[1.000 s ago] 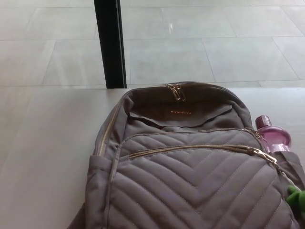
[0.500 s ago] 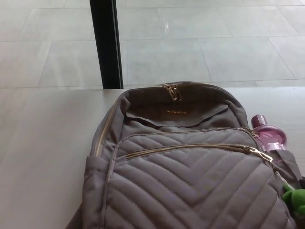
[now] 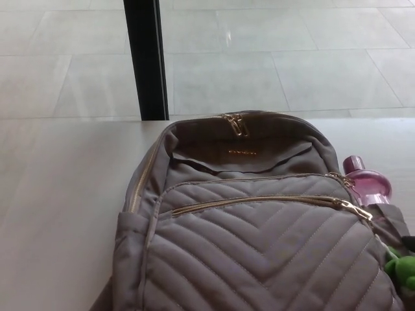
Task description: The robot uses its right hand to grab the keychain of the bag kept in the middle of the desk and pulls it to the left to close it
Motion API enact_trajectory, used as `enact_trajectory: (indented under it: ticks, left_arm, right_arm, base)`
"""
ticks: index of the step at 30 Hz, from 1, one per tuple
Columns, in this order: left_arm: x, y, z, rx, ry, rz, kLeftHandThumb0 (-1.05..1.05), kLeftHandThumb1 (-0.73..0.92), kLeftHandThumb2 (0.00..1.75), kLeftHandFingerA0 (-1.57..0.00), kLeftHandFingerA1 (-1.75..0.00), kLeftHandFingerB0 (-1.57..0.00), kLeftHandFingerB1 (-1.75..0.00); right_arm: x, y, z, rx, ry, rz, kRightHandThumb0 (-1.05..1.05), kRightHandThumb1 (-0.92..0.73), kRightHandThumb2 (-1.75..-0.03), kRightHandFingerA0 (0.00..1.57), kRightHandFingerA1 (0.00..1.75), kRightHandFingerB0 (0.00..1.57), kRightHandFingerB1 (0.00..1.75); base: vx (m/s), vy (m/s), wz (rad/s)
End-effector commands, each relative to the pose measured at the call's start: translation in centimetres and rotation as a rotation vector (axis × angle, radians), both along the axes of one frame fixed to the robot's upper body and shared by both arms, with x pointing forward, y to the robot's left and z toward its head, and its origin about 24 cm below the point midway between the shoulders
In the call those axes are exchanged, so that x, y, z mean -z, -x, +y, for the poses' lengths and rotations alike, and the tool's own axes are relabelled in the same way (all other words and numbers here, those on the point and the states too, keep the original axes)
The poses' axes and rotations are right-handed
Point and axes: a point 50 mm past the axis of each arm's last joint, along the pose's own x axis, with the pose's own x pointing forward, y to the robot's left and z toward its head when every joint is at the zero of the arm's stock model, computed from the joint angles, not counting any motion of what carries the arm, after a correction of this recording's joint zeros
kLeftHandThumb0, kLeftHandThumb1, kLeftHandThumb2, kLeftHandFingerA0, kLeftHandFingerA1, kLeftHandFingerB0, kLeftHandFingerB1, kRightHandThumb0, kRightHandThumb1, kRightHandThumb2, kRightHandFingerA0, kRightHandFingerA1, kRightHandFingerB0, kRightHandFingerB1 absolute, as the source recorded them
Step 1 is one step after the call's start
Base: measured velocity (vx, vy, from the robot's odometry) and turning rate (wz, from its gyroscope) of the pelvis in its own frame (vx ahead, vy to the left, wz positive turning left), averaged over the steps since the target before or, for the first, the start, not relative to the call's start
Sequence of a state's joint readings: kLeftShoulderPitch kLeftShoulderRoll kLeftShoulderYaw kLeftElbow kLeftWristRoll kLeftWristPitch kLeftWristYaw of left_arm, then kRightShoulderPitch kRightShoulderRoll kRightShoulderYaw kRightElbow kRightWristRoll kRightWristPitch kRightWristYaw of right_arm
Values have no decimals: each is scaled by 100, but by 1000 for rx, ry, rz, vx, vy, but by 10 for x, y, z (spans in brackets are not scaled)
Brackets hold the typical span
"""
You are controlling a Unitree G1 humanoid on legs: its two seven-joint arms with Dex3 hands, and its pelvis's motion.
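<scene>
bag point(image 3: 259, 246): grey, quilted, on desk point(image 3: 58, 214)
keychain point(image 3: 403, 267): green, at bag's right edge
hands: only a dark right fingertip in frame, by the keychain, finger state cannot be told

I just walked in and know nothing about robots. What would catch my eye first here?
A grey-brown quilted backpack fills the middle of the pale desk, its gold zips gleaming along the top and the front pocket. A pink bottle pokes up at its right side, and a bright green charm peeks in at the lower right edge. Just a dark robot fingertip shows above the charm.
</scene>
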State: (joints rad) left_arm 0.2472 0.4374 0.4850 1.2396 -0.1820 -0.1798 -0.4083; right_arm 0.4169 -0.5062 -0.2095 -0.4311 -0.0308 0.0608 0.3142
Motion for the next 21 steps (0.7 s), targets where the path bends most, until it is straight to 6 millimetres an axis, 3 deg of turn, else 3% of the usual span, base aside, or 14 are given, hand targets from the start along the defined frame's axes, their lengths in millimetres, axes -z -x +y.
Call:
enact_trajectory:
  ticks: [1, 5, 8, 13, 19, 20, 21]
  left_arm:
    - [-5, -1, 6, 6, -26, -15, -96, 91, 89, -58, -54, -46, -45]
    - [-5, -1, 5, 14, -29, -14, -97, 92, 90, -56, -53, -45, -45]
    - [-5, -1, 5, 13, -18, -24, -99, 92, 90, -55, -54, -44, -45]
    - [-6, -3, 5, 30, -27, -22, -97, 92, 91, -56, -54, -45, -45]
    - [-4, -2, 5, 9, -26, -20, -97, 91, 91, -58, -56, -47, -45]
    - [-4, -2, 5, 10, -27, -19, -97, 92, 91, -58, -55, -47, -45]
    - [-4, -2, 4, 15, -28, -18, -97, 92, 91, -57, -55, -46, -45]
  right_arm:
    - [-6, -3, 14, -23, 6, -36, -57, -62, -59, 46, 54, 24, 31]
    - [-12, -4, 17, -16, 8, -87, -53, -67, -60, 64, 65, 28, 33]
    - [-15, -5, 17, -2, 29, -105, -51, -70, -61, 66, 72, 29, 34]
    - [-14, -5, 16, -1, 95, -90, -44, -69, -60, 72, 65, 29, 34]
    - [-4, 0, 9, -29, 288, 3, -40, -72, -61, 84, 69, 40, 38]
    - [-2, 1, 7, -29, 307, 13, -46, -54, -88, 81, 80, 33, 52]
    - [-1, 1, 6, -29, 321, 22, -41, -73, -60, 87, 76, 41, 38]
  base:
    - [0, 0, 0]
    - [0, 0, 0]
    - [0, 0, 0]
    - [0, 0, 0]
    - [0, 0, 0]
    - [0, 0, 0]
    - [0, 0, 0]
